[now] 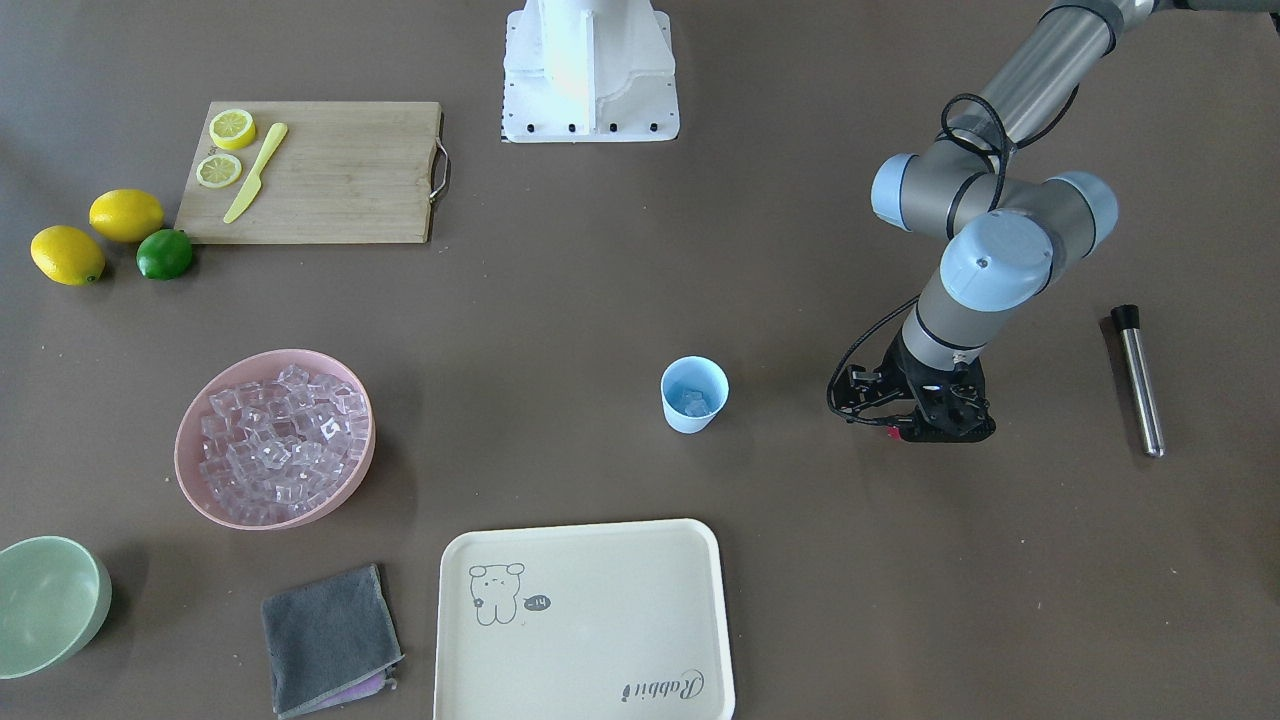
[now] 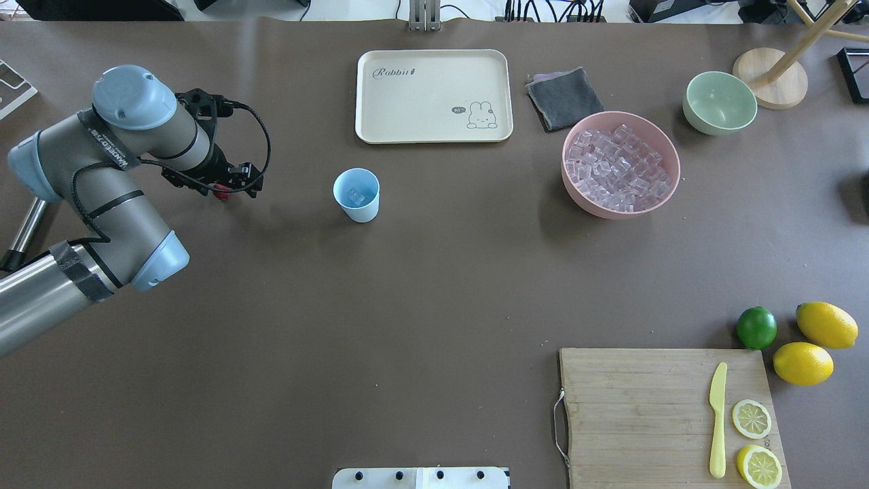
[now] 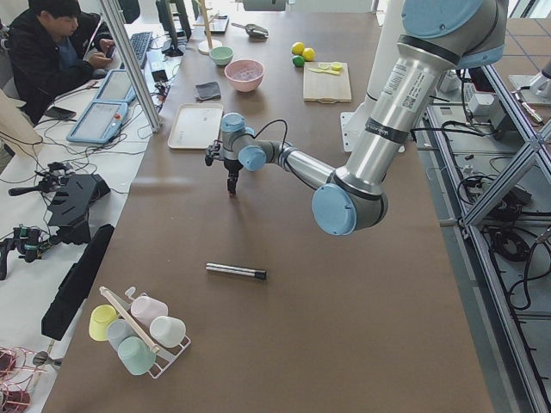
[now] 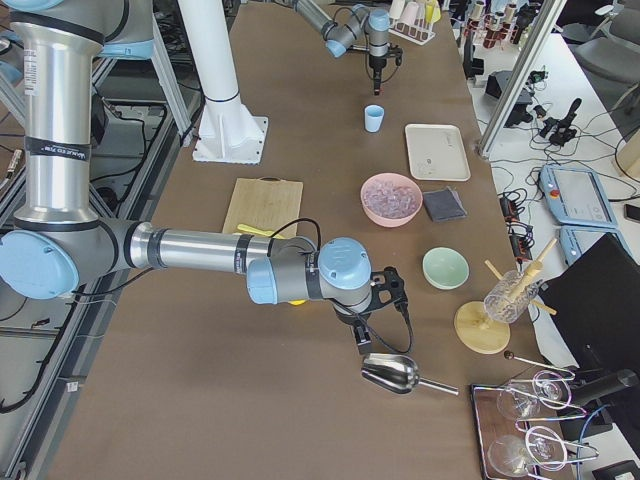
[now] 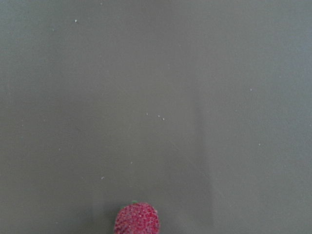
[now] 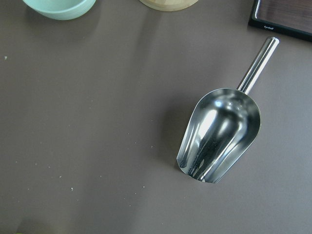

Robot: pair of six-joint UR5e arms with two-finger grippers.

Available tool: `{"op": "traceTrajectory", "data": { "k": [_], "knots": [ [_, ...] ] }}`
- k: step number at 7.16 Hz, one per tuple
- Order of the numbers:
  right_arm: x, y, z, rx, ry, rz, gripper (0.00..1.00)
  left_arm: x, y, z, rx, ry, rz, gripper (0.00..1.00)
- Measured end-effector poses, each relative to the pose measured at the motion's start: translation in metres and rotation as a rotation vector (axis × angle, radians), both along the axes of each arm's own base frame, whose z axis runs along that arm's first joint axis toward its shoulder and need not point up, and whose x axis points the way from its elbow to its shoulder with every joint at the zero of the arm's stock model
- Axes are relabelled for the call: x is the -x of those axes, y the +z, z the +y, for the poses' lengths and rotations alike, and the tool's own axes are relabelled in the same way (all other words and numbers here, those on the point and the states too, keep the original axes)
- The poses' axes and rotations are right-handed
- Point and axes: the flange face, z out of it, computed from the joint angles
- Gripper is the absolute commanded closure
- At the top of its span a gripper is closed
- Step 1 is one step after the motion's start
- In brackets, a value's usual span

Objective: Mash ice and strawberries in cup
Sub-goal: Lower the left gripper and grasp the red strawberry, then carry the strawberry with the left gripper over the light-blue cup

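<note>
One berry [image 5: 137,219]: red, green tip up, at bottom edge of left wrist view, directly under left pincer [image 2: 218,187]; apart from cup [image 1: 694,395], not yet in it.
Left pincer: pointed straight down at berry; fingers hidden under wrist body, so cannot tell whether spread or clamped on berry. Vertical pose judged suited to a top-down pick and a drop from above.
Cup: upright, mouth up, mid-bench [image 1: 600,300], between left pincer and pink bowl [image 1: 250,517]; open top placed for loading from either side.
Ice [image 1: 694,403]: a few cubes already at cup bottom; bulk heaped in pink bowl.
Rod [image 1: 1138,380]: steel, black cap, flat on bench, outboard of left pincer, untouched. Judged the mashing tool, laid on that side for pickup once cup is loaded.
Right pincer [image 4: 360,345]: far from cup, near scoop [image 6: 219,134]; state impossible to tell.
Scoop: empty, flat on bench, hollow up; judged tool for moving ice, hence right pincer beside it.
Step in hand: berry to cup; mashing with rod not begun.
</note>
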Motion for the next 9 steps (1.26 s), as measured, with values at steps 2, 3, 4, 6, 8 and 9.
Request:
{"op": "traceTrajectory", "data": {
  "k": [2, 3, 4, 6, 8, 9],
  "knots": [
    [-0.002, 0.002, 0.010, 0.007, 0.006, -0.005, 0.00, 0.003, 0.012, 0.000, 0.000, -0.017, -0.025, 0.51],
    [-0.003, 0.002, 0.012, 0.008, 0.010, -0.006, 0.00, 0.003, 0.014, -0.001, -0.003, -0.023, -0.032, 0.76],
    [-0.005, 0.003, 0.013, 0.009, 0.013, -0.007, 0.00, 0.004, 0.015, -0.002, -0.007, -0.025, -0.034, 1.00],
    [-0.005, 0.003, 0.013, 0.010, 0.015, -0.008, 0.00, 0.006, 0.015, -0.003, -0.012, -0.027, -0.034, 1.00],
    [-0.005, 0.002, 0.014, 0.008, 0.015, -0.009, 0.00, 0.020, 0.005, -0.013, -0.015, -0.052, -0.021, 1.00],
    [-0.005, 0.002, 0.015, 0.008, 0.015, -0.009, 0.00, 0.032, -0.010, -0.022, -0.016, -0.070, -0.003, 1.00]
  ]
}}
